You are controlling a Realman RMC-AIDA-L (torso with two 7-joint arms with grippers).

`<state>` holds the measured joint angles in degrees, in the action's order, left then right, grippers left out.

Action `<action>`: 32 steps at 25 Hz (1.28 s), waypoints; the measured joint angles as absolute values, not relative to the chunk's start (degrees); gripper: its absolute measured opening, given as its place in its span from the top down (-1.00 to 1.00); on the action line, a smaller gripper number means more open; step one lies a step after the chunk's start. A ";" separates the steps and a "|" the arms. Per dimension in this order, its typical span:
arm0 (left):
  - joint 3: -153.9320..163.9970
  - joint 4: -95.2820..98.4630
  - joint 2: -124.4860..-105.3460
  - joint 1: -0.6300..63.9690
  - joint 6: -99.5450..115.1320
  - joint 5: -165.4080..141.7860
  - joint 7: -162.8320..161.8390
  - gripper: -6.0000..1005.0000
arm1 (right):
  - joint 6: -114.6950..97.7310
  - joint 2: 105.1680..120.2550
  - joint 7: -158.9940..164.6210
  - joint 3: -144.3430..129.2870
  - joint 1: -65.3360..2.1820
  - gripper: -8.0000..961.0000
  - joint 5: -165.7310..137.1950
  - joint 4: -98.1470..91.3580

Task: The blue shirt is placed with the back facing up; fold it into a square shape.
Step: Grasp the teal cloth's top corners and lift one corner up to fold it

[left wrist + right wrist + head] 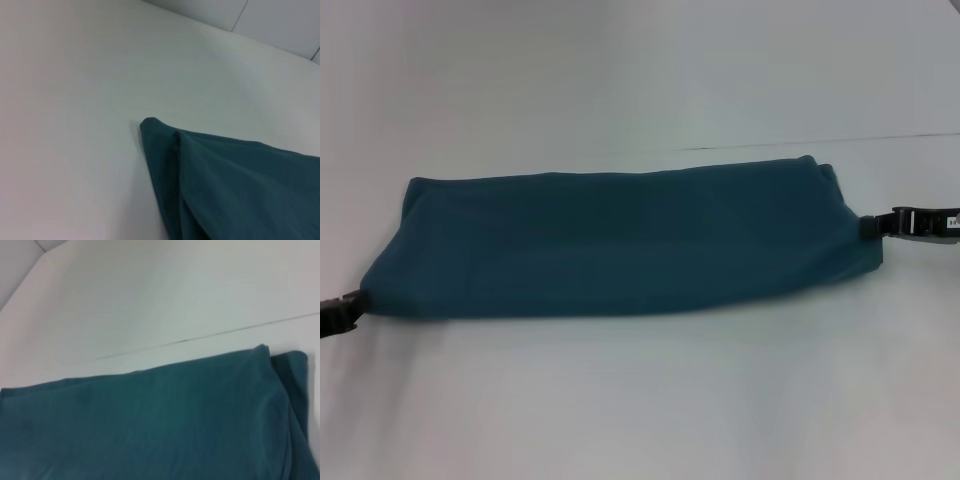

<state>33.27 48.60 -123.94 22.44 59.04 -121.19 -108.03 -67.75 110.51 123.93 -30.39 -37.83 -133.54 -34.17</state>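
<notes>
Already a long band, the shirt (620, 240) lay left–right on the worktop (640, 400) — left end effector (342, 312) and right end effector (880, 226) at its ends, grip state unclear.

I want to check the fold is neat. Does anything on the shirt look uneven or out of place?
Mostly tidy. The shirt lies as a long band, but at its end near the right hand a lower layer sticks out past the top layer, so those edges are not lined up.
</notes>
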 joint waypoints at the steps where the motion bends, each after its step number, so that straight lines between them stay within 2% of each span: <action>1: 33.23 48.67 -123.96 22.17 59.20 -121.19 -108.19 0.99 | -68.03 110.42 123.76 -30.41 -37.79 0.95 -133.56 -34.01; 17: 30.35 49.35 -124.02 20.61 63.65 -121.20 -107.79 0.99 | -68.33 110.78 123.28 -29.82 -32.58 0.96 -133.37 -33.87; 32: 30.30 49.39 -123.91 20.61 64.80 -121.21 -107.66 0.99 | -67.50 111.07 122.52 -29.70 -32.42 0.96 -133.24 -33.94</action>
<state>30.30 49.39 -123.91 20.61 64.80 -121.21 -107.66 -67.50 111.07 122.52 -29.70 -32.42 -133.24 -33.94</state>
